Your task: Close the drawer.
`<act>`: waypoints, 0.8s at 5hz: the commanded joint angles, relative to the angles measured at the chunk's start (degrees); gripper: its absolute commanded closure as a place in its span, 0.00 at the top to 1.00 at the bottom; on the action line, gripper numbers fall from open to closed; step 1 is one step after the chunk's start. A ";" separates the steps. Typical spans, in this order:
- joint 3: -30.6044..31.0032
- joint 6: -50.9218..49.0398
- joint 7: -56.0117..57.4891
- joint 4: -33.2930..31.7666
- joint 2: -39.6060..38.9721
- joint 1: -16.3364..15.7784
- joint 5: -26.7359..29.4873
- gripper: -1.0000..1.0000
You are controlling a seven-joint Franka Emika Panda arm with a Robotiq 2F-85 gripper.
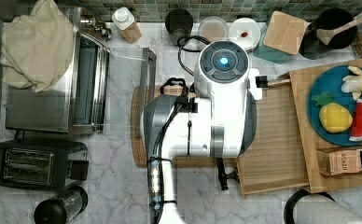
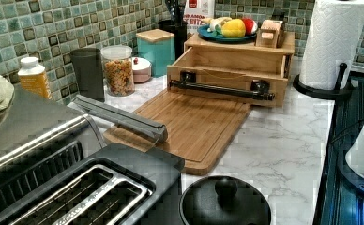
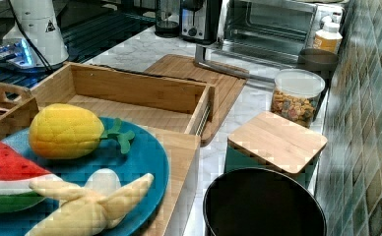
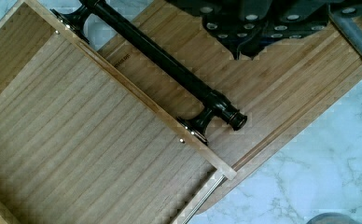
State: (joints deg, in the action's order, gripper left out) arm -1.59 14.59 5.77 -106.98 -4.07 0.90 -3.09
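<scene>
In the top view, the white arm (image 1: 216, 107) hung over the open drawer (image 1: 274, 144), hiding much of it. The drawer, a shallow tray of pale grained wood, stood pulled out from under a wooden stand (image 1: 305, 121) toward the top view's left, its front overlapping a board (image 1: 139, 140). One end of its black handle (image 1: 223, 179) showed below the arm.

In the left view, the handle (image 2: 224, 89) was a long, round, matte black bar on two brackets across the drawer's (image 2: 231, 63) front wall. The board (image 2: 194, 124), flat with rounded corners, lay just in front, on a marble-patterned tabletop (image 2: 283, 140). An oven door (image 2: 124, 117) with a grey handle lay open over the board's near end.

In the right view, the drawer's (image 3: 130, 98) raised rim and bare bottom showed, with a metal runner (image 3: 202, 120) along one side. A blue plate (image 3: 144, 157) of toy fruit sat on the stand above.

In the wrist view, the gripper (image 4: 244, 23) hovered above the board (image 4: 281, 70), just outside the handle (image 4: 170, 65); the jaws were closed.

I judge the risks thus: a push off-centre on the bar could skew the drawer (image 4: 76, 154) on its runners and jam it; contact with the smooth round bar could slip over the top; a hard shove might shift the light stand and upset the fruit.
</scene>
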 commanded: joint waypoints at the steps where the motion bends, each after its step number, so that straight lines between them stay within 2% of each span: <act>1: 0.01 0.40 0.00 -0.10 0.00 0.04 -0.15 0.00; 2: 0.81 4.75 8.64 -4.22 2.02 -0.36 -0.23 0.00; 3: 1.78 7.39 15.43 -6.62 2.22 -1.10 1.96 0.00; 4: 3.22 9.37 15.56 -7.67 1.20 -2.96 0.17 0.00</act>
State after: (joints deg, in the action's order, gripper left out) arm -0.93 22.42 17.14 -111.96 -4.36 1.00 -3.14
